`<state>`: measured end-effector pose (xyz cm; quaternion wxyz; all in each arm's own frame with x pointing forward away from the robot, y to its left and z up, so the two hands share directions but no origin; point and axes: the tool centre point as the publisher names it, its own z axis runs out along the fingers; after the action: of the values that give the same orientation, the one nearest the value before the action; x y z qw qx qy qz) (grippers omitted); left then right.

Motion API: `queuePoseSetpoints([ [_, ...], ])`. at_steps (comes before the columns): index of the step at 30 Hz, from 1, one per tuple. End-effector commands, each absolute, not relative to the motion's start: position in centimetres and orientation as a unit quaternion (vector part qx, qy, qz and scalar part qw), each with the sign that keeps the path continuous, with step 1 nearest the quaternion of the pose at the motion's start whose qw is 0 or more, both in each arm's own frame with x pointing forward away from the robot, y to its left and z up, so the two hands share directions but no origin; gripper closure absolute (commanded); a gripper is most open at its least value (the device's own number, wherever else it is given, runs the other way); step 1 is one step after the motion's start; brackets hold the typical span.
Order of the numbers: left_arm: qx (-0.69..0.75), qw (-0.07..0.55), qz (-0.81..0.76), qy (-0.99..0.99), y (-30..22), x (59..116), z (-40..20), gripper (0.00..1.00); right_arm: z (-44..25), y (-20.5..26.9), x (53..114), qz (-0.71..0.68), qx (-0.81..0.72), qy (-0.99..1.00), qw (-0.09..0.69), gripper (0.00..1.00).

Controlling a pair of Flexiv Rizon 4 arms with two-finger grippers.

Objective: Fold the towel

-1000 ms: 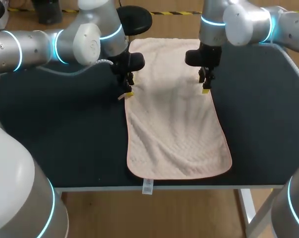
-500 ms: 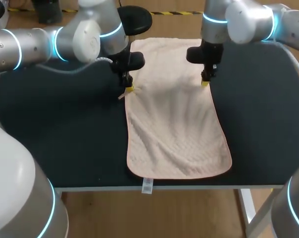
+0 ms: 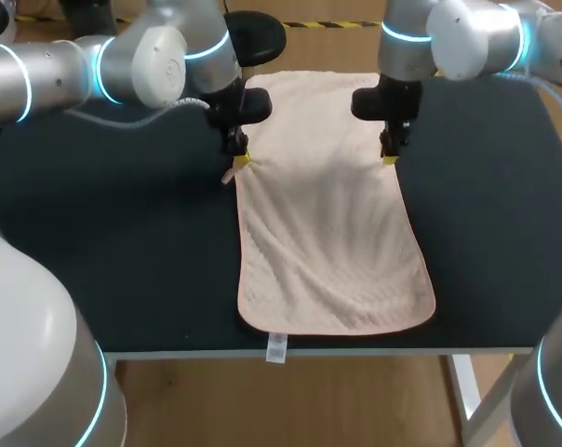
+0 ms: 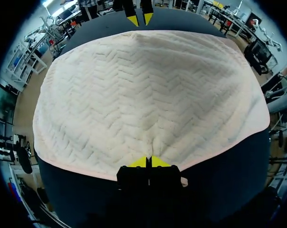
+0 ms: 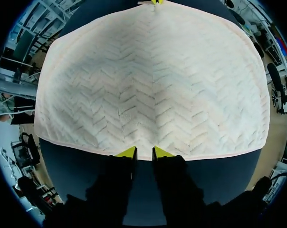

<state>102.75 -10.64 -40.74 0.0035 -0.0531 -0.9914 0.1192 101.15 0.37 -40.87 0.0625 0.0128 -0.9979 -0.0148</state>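
Note:
A pale pink towel point(image 3: 327, 223) lies lengthwise on the dark table point(image 3: 123, 261), its near end close to the front edge. My left gripper point(image 3: 240, 160) is at the towel's left edge, toward the far end. In the left wrist view that gripper point(image 4: 148, 162) is shut on the towel point(image 4: 148, 95), whose hem puckers at the tips. My right gripper point(image 3: 390, 156) stands opposite at the right edge. In its own view the right gripper point(image 5: 144, 152) has its tips narrowly apart at the flat hem of the towel point(image 5: 153, 80).
A small white tag point(image 3: 277, 349) on the towel's near hem hangs over the table's front edge. Bare dark tabletop stretches to both sides of the towel. Across the towel from the left gripper, the right gripper point(image 4: 139, 19) shows its tips slightly apart.
Both grippers have drawn a little toward the far end of the table. The left fingers have closed on the towel's edge. The right fingers have narrowed from wide open to a small gap.

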Motion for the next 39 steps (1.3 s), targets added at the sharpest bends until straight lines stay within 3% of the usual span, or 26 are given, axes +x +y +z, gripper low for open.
queuePoseSetpoints([
  [1,-0.055,0.005,0.12,-0.991,-10.6,102.9,-41.0,1.0,-43.5,0.6,102.4,-0.024,0.0,-0.997,0.077,0.0],
  [15,-0.061,0.013,0.123,-0.99,-10.3,102.9,-41.0,1.0,-44.9,-0.4,102.6,-0.02,-0.013,-0.997,0.08,0.0],
  [16,-0.061,0.013,0.123,-0.99,-10.3,102.9,-41.0,1.0,-44.9,-0.4,102.4,-0.018,-0.012,-0.996,0.082,0.54],
  [17,-0.062,0.013,0.123,-0.99,-10.3,103.0,-41.0,1.0,-44.9,-0.3,102.3,-0.017,-0.01,-0.996,0.084,1.0],
  [39,-0.067,-0.005,0.124,-0.99,-9.8,103.3,-38.8,1.0,-40.5,-1.1,101.2,-0.037,-0.017,-0.998,0.038,1.0],
])
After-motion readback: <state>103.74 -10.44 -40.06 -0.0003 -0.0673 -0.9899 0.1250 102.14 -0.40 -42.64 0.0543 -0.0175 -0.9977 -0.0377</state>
